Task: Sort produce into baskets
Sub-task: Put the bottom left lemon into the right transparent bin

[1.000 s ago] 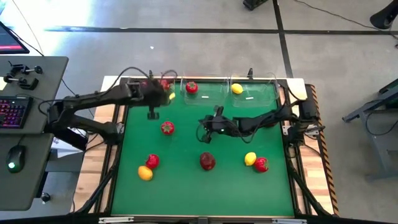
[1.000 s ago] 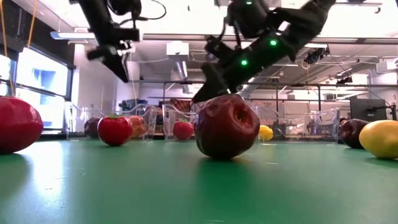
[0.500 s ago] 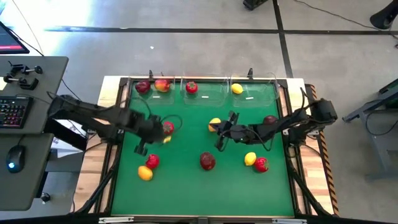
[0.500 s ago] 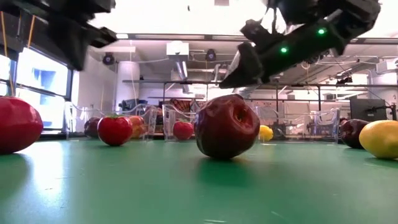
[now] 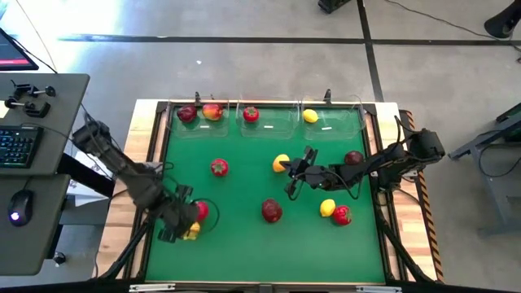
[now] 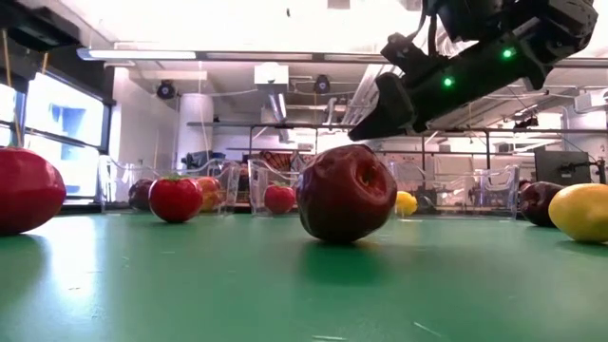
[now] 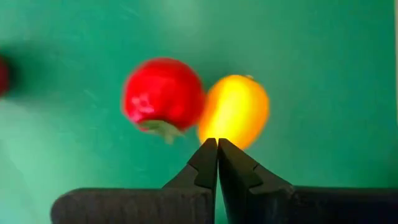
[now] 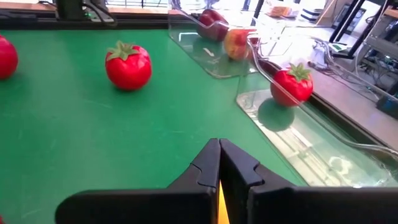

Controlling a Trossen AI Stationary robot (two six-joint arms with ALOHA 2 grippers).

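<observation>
Right now I'm between picks, lining up for the next fruit. My left hand point(image 5: 175, 230) hangs over the near left corner of the green mat point(image 5: 244, 244), fingers pinched fully together with nothing in them. From its wrist view I'm looking straight down on a red green-topped fruit point(image 7: 163, 94) touching an orange-yellow fruit point(image 7: 235, 112), and my fingertips sit right over the orange-yellow one. So that pair is my target.

My right hand point(image 5: 291, 184) is nearer the middle of the mat, also closed tight and empty, just beside another orange-yellow fruit. A dark red apple point(image 5: 272, 211) sits toward the near side from there, and further right along the mat there's a lemon point(image 5: 327, 208) touching a red fruit point(image 5: 343, 215), plus a dark apple point(image 5: 353, 158) by the right arm. One more green-topped fruit point(image 5: 219, 168) sits on the left half.

The three clear baskets line the far edge of the mat: left basket point(image 5: 172, 124) has two apples, middle basket point(image 5: 281, 124) one green-topped fruit, right basket point(image 5: 346, 122) one lemon. So roughly a third done, I'd guess.

Next move, as I see it: spread the left fingers first, then drop onto one fruit. They're touching each other, so I'd expect the neighbour to get nudged and roll.
</observation>
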